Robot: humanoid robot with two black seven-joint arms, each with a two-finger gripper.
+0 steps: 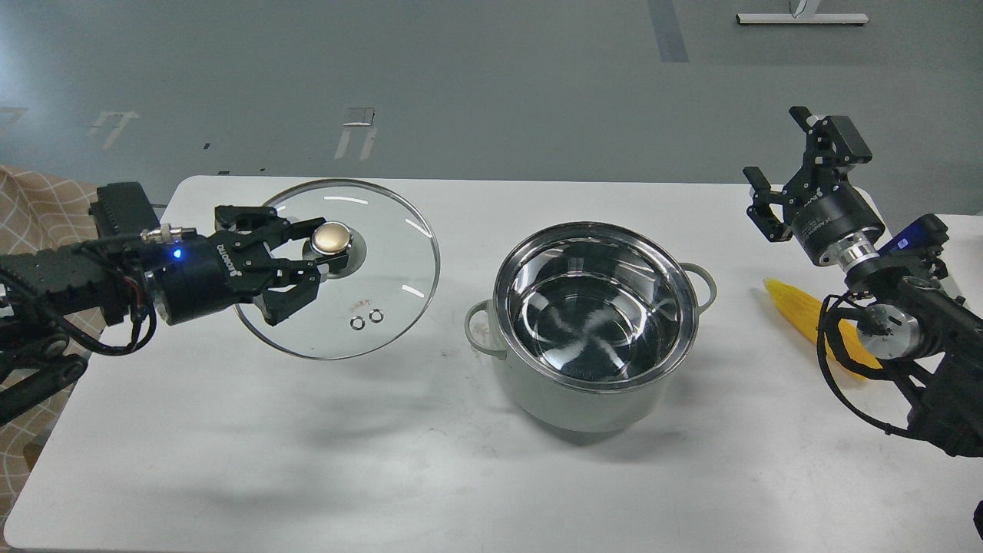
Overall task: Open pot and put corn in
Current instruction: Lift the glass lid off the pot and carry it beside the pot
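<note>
With the pot (595, 322) uncovered mid-worktop, our left gripper (303, 257) grips the lid (338, 269) by its knob; our right gripper (779, 173) hangs open above the corn (791, 303). Next: descend, grasp corn.

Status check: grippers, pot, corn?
Left gripper holding lid up by its knob. Right gripper open, empty. Pot uncovered; corn on table, partly behind right arm.

Pot (595, 326) stood mid-table (307, 461), lid (384, 253) was held up to its left, corn (799, 307) lay to its right near the table edge, partly behind the right arm (921, 338)
</note>
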